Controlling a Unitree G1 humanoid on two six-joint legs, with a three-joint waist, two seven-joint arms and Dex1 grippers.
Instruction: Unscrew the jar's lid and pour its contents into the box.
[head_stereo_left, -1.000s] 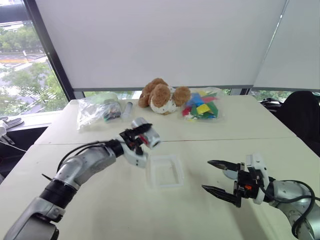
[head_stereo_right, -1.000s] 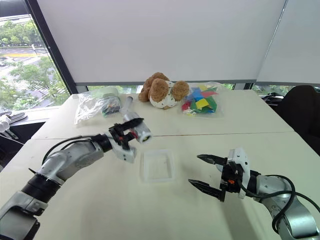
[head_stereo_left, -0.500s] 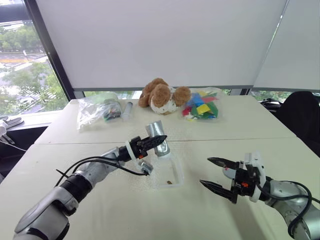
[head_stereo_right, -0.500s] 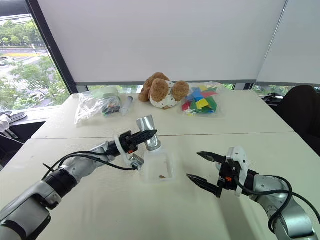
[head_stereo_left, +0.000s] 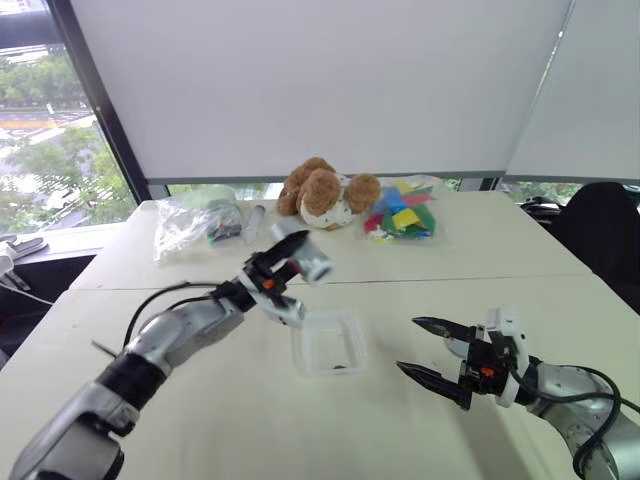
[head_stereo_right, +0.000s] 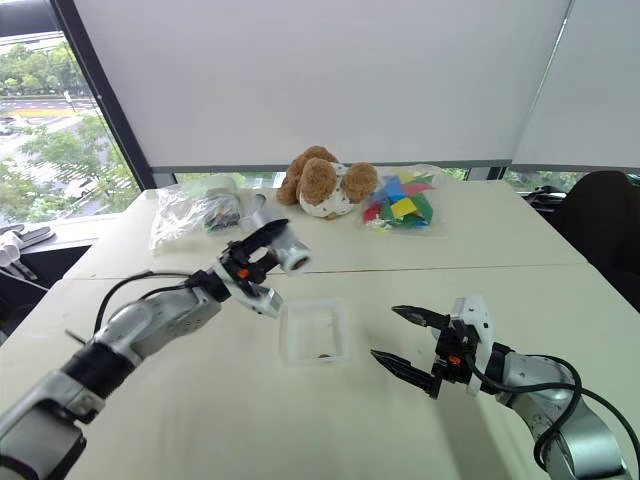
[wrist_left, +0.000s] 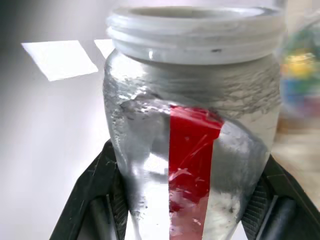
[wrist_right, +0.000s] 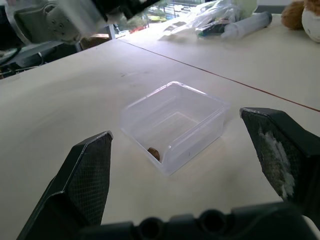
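The jar (head_stereo_left: 305, 262) is lifted off the worktop (head_stereo_left: 200, 400), clamped between the two black fingers of the left hand (head_stereo_left: 283, 262), just beyond the far left corner of the box (head_stereo_left: 328, 343). It lies tipped on its side with its uncapped mouth turned toward the robot's right. In the left wrist view the jar (wrist_left: 192, 130) shows a silvery body, a strip of red label and a bare white threaded rim, with the fingers (wrist_left: 95, 190) pressed against both sides.

The box sits on the worktop between the two arms, clear and shallow. A small brownish bit of the contents (wrist_right: 153, 153) lies on its floor by the near wall.

The right hand (head_stereo_left: 438, 352) hovers low over the worktop to the right of the box, apart from it, its jaws spread wide and gripping nothing.

Along the far edge of the worktop lie a clear bag (head_stereo_left: 190, 222) holding dark items, a clear tube (head_stereo_left: 254, 220) beside it, a brown teddy bear (head_stereo_left: 322, 192), and a bag of coloured pieces (head_stereo_left: 402, 213).
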